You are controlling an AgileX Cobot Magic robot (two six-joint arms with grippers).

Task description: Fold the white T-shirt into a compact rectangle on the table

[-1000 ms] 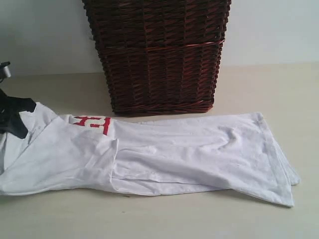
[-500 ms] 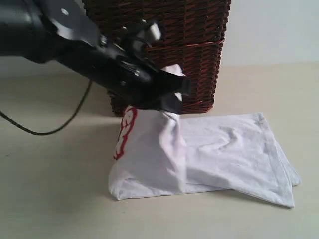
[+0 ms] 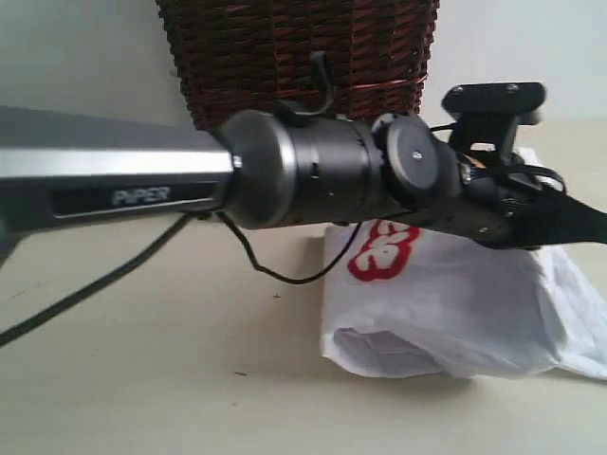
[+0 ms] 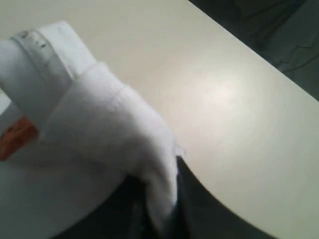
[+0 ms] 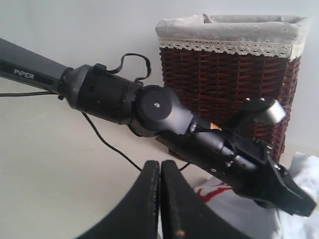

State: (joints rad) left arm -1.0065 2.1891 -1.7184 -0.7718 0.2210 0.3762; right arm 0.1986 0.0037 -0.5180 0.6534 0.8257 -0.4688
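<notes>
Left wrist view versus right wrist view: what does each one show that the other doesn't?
Only the left wrist view: the orange neck tag and the collar pinched in the left gripper. Only the right wrist view: the basket, the left arm stretched across, red lettering, the right gripper shut and empty. Both: the white T-shirt and the table.

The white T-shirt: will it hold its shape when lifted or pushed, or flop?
Probably floppy: the white T-shirt sags around the left gripper pinching it. Likely light: one pinch lifts a whole layer. Pushed across the table, its puffy folds would probably bunch, not slide.
</notes>
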